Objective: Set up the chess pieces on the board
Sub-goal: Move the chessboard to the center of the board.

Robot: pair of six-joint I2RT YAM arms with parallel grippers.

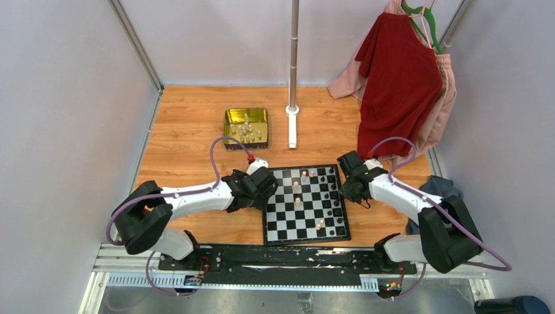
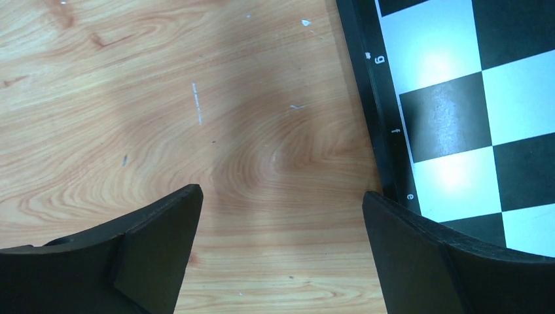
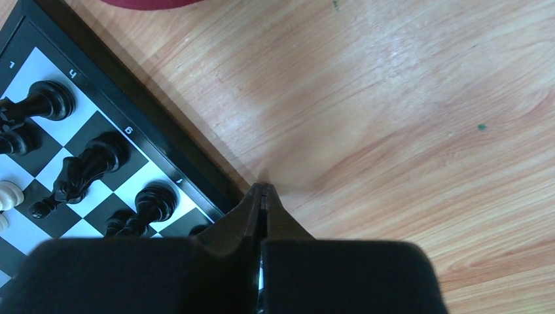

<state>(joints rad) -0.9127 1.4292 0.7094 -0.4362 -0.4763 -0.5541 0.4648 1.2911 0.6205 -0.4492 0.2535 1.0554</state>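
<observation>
Chess pieces [image 1: 296, 186] are scattered on the board [image 1: 288, 222], laid on the table [image 1: 190, 131] between the arms; others are kept in a gold tin [image 1: 226, 127]. The left end effector [image 2: 281, 196] is spread wide and empty beside the board; the right end effector [image 3: 264, 193] is closed on nothing.

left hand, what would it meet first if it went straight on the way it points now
The left hand would probably meet the bare wooden table right beside the board, though depth is unclear.

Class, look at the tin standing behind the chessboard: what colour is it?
Gold. The tin shows best in the top external view.
</observation>
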